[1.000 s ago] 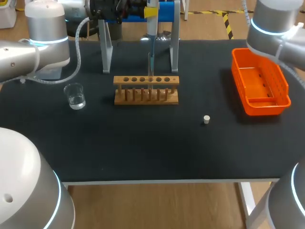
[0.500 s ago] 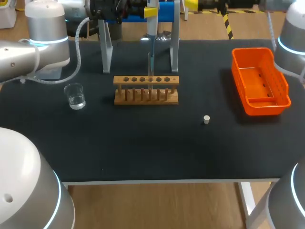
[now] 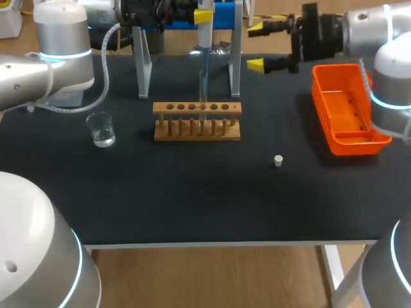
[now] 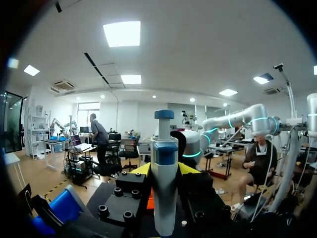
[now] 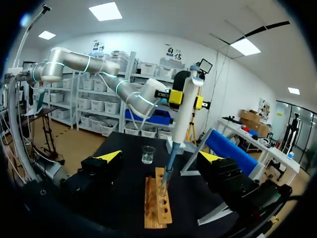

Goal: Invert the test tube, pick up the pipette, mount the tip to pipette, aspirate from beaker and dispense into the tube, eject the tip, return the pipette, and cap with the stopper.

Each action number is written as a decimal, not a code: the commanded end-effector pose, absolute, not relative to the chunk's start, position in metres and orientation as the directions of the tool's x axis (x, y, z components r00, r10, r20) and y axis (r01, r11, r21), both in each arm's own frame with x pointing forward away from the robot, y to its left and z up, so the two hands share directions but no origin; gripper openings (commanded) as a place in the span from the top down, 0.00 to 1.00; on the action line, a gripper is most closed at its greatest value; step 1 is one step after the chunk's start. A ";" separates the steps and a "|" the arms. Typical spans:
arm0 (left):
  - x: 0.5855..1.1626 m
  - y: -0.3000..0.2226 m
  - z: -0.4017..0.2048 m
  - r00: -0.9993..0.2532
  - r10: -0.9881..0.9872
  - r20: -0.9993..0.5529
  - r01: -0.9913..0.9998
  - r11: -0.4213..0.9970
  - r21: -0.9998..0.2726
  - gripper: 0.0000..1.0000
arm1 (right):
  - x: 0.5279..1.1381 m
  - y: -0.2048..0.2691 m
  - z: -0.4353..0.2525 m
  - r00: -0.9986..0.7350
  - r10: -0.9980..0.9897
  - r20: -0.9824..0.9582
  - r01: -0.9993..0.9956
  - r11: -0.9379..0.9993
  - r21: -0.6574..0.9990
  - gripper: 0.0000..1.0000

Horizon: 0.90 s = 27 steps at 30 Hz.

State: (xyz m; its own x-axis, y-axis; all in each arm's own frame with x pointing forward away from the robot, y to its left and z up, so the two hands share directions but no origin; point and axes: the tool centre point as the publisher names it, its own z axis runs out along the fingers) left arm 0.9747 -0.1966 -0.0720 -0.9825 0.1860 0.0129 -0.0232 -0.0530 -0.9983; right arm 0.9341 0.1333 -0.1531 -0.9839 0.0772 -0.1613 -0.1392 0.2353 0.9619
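Hanging over the rack (image 3: 197,120), the pipette (image 3: 203,37) is clamped by the left gripper (image 3: 204,16); the right gripper (image 3: 257,45), at the rack's one o'clock, is spread apart; the stopper (image 3: 278,160) is seen at four o'clock.

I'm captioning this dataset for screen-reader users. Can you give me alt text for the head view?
The left claw holds a pipette upright, tip down at the wooden rack. The right claw hangs open and empty near an orange bin; a beaker stands left of the rack, and a white stopper lies to its right.
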 end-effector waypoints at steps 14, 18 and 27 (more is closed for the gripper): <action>0.976 -0.196 -0.071 -0.982 0.189 0.014 -0.024 -0.051 -0.998 1.00 | 0.961 0.181 -0.247 -0.990 0.078 -0.120 -0.089 0.324 0.942 0.00; 0.976 -0.196 -0.071 -0.982 0.189 0.014 -0.024 -0.051 -0.998 1.00 | 0.961 0.191 -0.256 -0.991 0.071 -0.117 -0.086 0.336 0.938 0.00; 0.976 -0.196 -0.071 -0.982 0.189 0.014 -0.024 -0.051 -0.998 1.00 | 0.971 0.218 -0.275 -0.987 0.106 -0.124 -0.073 0.390 0.918 0.00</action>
